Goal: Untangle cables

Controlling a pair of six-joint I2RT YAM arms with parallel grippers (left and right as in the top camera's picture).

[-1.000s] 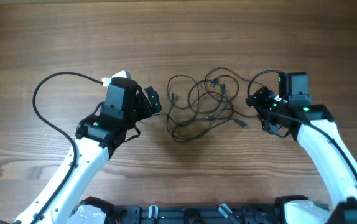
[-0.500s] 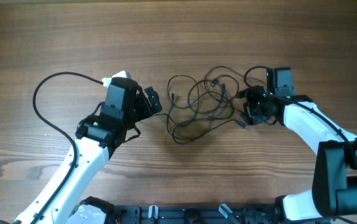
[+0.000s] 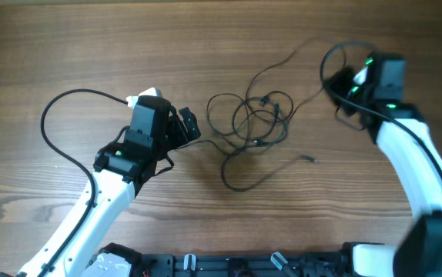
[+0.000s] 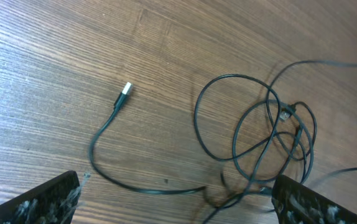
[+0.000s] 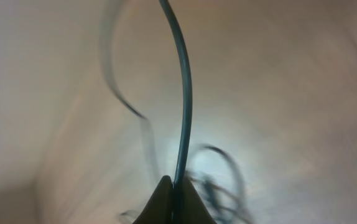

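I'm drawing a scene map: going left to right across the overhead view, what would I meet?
Black cable loop → left gripper → tangled cables → loose plug end → right gripper.

Soft, even light on the table (image 3: 67, 46) — faint shadows hug the cables (image 3: 256, 123). Left wrist view is sharp; right wrist view is pale and smeared around one cord (image 5: 185, 93).
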